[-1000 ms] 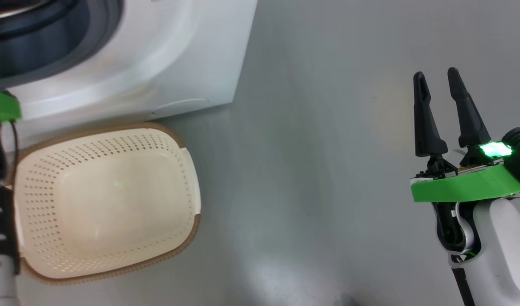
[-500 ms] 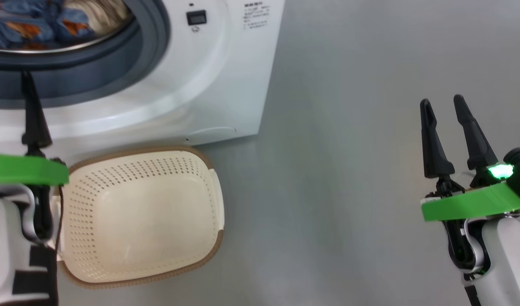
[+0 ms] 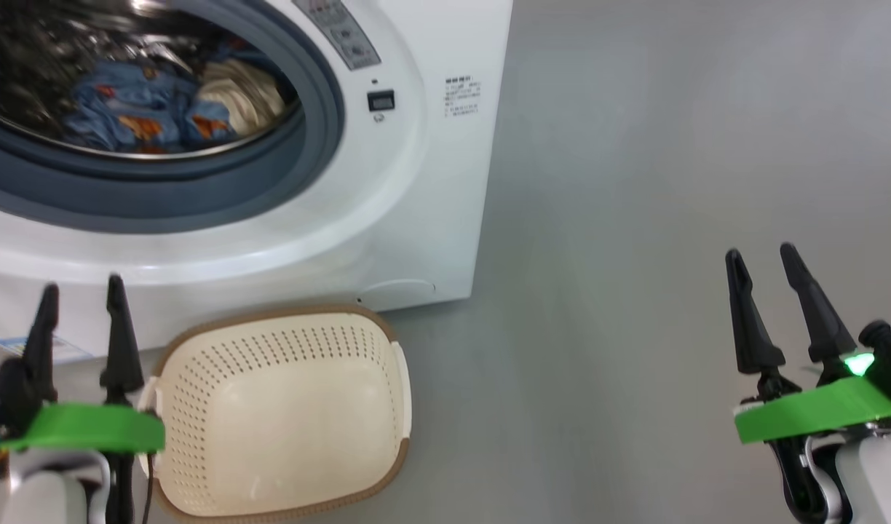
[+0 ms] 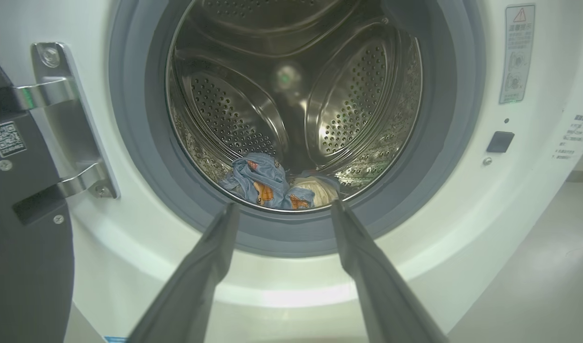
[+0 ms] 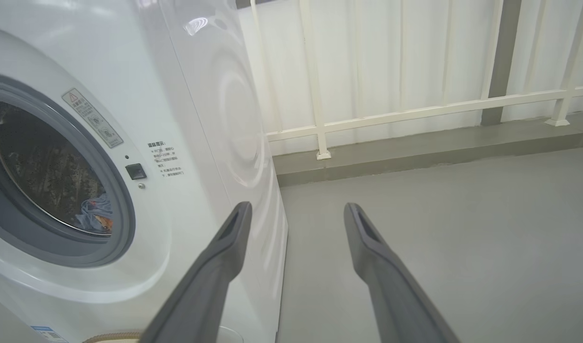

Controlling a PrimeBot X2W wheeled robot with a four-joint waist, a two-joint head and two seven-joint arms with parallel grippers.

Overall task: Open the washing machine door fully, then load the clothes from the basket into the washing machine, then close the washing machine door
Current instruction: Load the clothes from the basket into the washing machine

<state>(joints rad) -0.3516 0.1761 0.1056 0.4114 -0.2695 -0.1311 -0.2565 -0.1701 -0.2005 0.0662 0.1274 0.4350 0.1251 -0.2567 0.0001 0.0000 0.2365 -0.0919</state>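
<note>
Two dark-fingered pincers rose from the bottom of the head view, each on a bright green wrist collar, each with its fingers spread apart and nothing between them. The left pincer [image 3: 81, 287] stood at the lower left, just beside the left end of the basket [image 3: 271, 314] and in front of the lower front panel of the washing machine [image 3: 431, 182]. The right pincer [image 3: 760, 252] stood at the lower right, well apart from the machine, above the plain grey floor [image 3: 635, 218].

The basket, cream-white with perforated walls and a brown woven-look rim, sat on the floor just in front of the machine's base, below the round opening. Its pale inner walls and bottom showed plainly.

The clothes [image 4: 267, 183] lay in a crumpled heap at the bottom of the steel drum [image 4: 225, 109], just behind the lip of the grey rubber gasket [image 4: 144, 157]. They were blue fabric with orange-brown prints, with a cream part on the right of the heap.

In the left wrist view the pincer pointed straight at the mouth of the drum, its two fingers framing the heap. The door [image 4: 20, 276] stood swung open at the left edge of that view, showing a dark inner face with a small square code sticker, and hung from a metal hinge plate [image 4: 67, 128] bolted to the white front.

In the right wrist view the fingers pointed past the machine's right front corner. A pale railing [image 5: 415, 109] and white wall panels stood beyond.
</note>
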